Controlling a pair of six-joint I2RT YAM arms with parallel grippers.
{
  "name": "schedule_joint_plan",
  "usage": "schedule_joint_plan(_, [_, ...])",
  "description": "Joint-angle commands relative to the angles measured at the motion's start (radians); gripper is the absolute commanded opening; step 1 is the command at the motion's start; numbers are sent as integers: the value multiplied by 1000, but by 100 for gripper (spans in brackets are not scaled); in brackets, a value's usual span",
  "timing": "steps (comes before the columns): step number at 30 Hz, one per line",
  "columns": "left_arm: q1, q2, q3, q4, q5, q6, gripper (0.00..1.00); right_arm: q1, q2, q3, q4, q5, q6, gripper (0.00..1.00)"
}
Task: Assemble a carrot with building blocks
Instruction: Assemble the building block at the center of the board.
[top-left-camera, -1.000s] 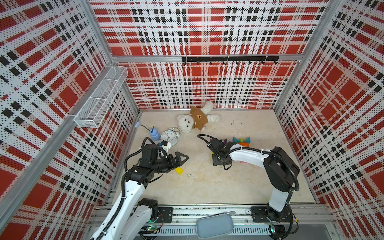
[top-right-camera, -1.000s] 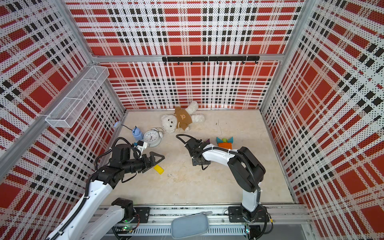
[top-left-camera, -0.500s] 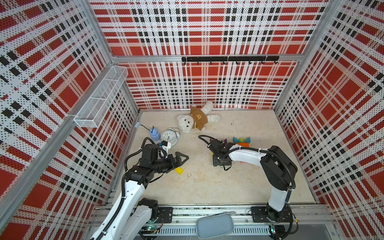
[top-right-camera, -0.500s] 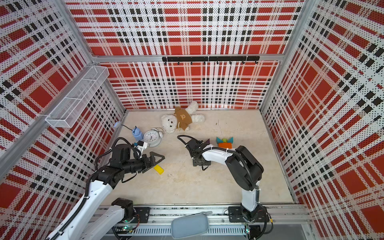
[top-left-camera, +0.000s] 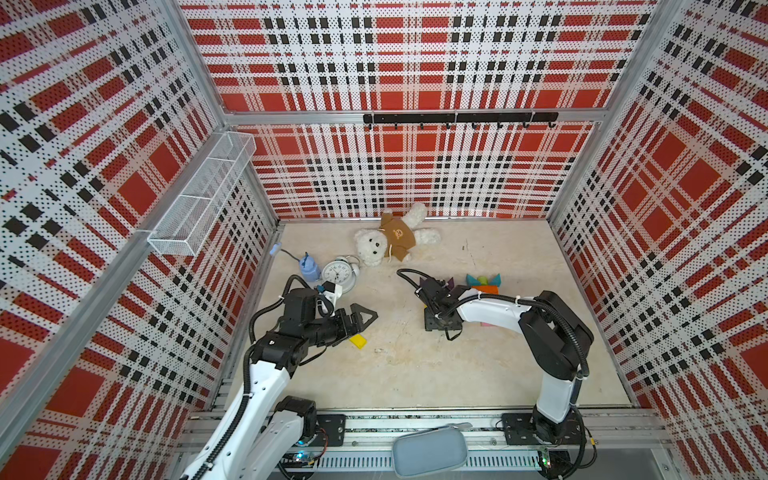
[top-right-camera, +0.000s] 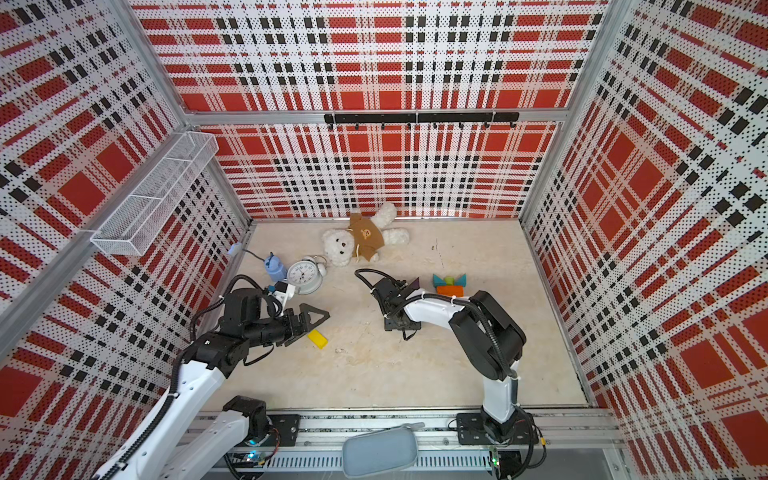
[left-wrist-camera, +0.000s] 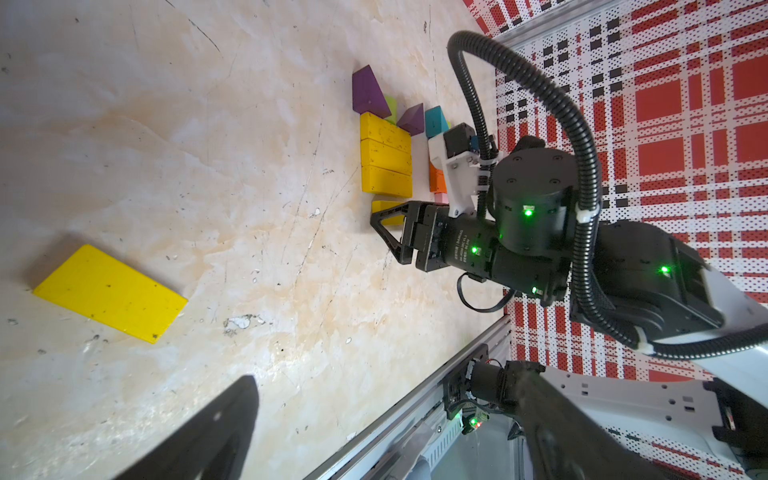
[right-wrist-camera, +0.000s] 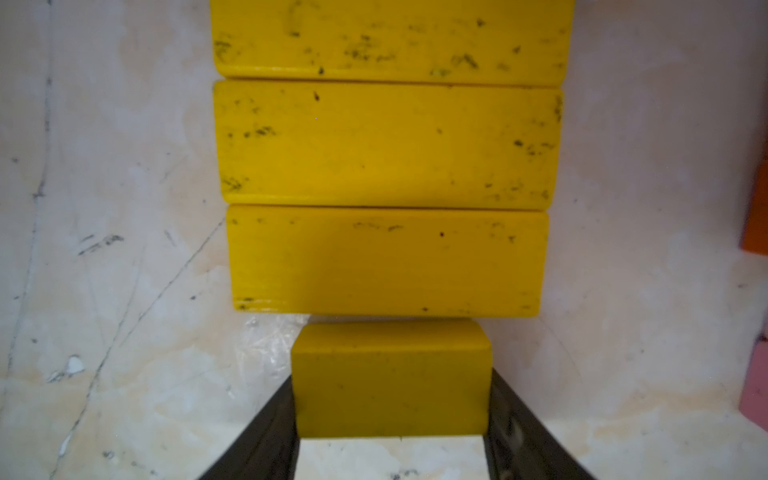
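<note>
Three yellow building blocks (right-wrist-camera: 386, 145) lie side by side in a row on the floor. A smaller yellow block (right-wrist-camera: 390, 365) butts against the row's near end, and my right gripper (right-wrist-camera: 390, 380) is around it, one finger on each side. The same row (left-wrist-camera: 386, 153) has purple triangles (left-wrist-camera: 368, 89) and a lime-green piece (left-wrist-camera: 390, 108) at its far end. In both top views my right gripper (top-left-camera: 438, 322) covers the row. A loose flat yellow block (top-left-camera: 358, 340) lies just below my open, empty left gripper (top-left-camera: 361, 324).
Teal triangles on an orange block (top-left-camera: 484, 284) stand beside the right arm. A teddy bear (top-left-camera: 390, 239), a white alarm clock (top-left-camera: 340, 272) and a small blue bottle (top-left-camera: 309, 268) lie at the back left. A wire basket (top-left-camera: 203, 203) hangs on the left wall.
The right arm's elbow has shifted slightly while its gripper stays at the yellow row. The left arm has not moved.
</note>
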Motion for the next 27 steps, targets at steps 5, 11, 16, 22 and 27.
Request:
schedule_joint_plan(5, [-2,0,-10,20,6,2,100,-5,34,-10,5,16,30,67])
schedule_joint_plan(11, [-7,-12,-10,24,5,1,100,-5,40,-7,7,17,44,66])
schedule_joint_plan(16, [-11,-11,-12,23,5,0,100,-6,44,10,-7,30,37,65])
schedule_joint_plan(22, [-13,-9,-10,25,5,-1,100,-5,50,13,-10,28,26,65])
schedule_joint_plan(27, [-13,-10,-11,25,7,0,99,-5,60,21,-19,27,20,65])
